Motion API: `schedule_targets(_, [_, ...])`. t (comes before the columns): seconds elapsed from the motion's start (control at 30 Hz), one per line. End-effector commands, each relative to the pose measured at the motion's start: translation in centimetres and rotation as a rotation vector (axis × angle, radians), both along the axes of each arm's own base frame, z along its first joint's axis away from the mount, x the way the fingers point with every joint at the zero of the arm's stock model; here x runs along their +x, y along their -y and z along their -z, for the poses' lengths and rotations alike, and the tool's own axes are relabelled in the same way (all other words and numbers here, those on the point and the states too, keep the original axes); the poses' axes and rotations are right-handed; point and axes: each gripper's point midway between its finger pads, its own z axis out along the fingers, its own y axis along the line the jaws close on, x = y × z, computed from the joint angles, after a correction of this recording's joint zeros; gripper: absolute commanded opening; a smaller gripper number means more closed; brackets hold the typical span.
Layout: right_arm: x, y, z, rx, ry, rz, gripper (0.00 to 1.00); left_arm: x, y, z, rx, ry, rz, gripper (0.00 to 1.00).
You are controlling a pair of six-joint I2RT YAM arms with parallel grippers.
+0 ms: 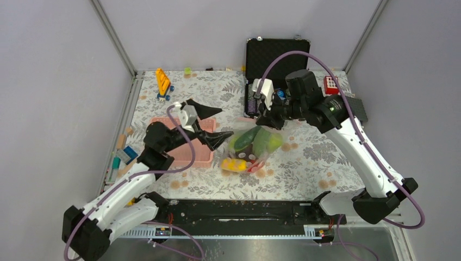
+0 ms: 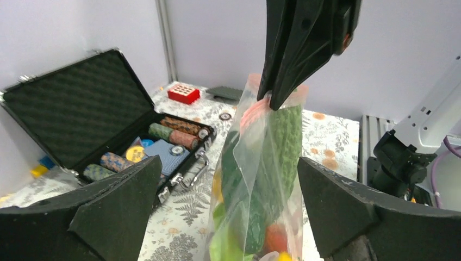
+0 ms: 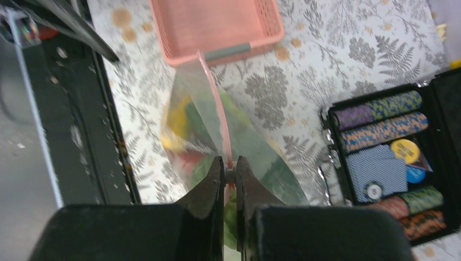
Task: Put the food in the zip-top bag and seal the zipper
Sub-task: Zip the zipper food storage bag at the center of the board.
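The right claw point(image 3: 229, 167) is clamped on the pink zipper point(image 3: 213, 103), holding the bag point(image 1: 255, 149) up over the middle of the worktop point(image 1: 326, 157) — cucumber point(image 1: 245, 137), citrus point(image 1: 235, 164) and other food inside. The left claw point(image 2: 228, 182) gapes wide — the bag hangs just beyond its fingers point(image 2: 108, 206), touching neither, just right of the basket point(image 1: 198, 155).

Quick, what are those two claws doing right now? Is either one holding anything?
Left gripper: open, just short of the zip-top bag.
Right gripper: shut, pinching the bag's pink zipper.
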Motion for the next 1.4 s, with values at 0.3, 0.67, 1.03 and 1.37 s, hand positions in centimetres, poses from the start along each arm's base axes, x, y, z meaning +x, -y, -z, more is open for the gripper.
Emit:
schedule_targets(0.3, [-2.9, -4.8, -7.9, 0.39, -0.105, -0.112, 0.0, -0.6, 4.2, -3.7, 0.005, 0.024, 0.293, 0.99])
schedule_targets(0.67, [-4.2, -4.7, -9.0, 0.446, -0.074, -0.165, 0.0, -2.7, 5.6, -4.5, 0.02, 0.08, 0.525, 0.81])
schedule_targets(1.03, [-1.1, -3.2, -6.8, 0.319, 0.002, -0.007, 0.0, -1.9, 5.4, -4.7, -0.027, 0.044, 0.466, 0.0])
schedule_targets(1.37, [2.5, 3.2, 1.5, -0.116, 0.068, 0.139, 0.0, 2.8, 4.4, 0.1, 0.091, -0.066, 0.087, 0.0])
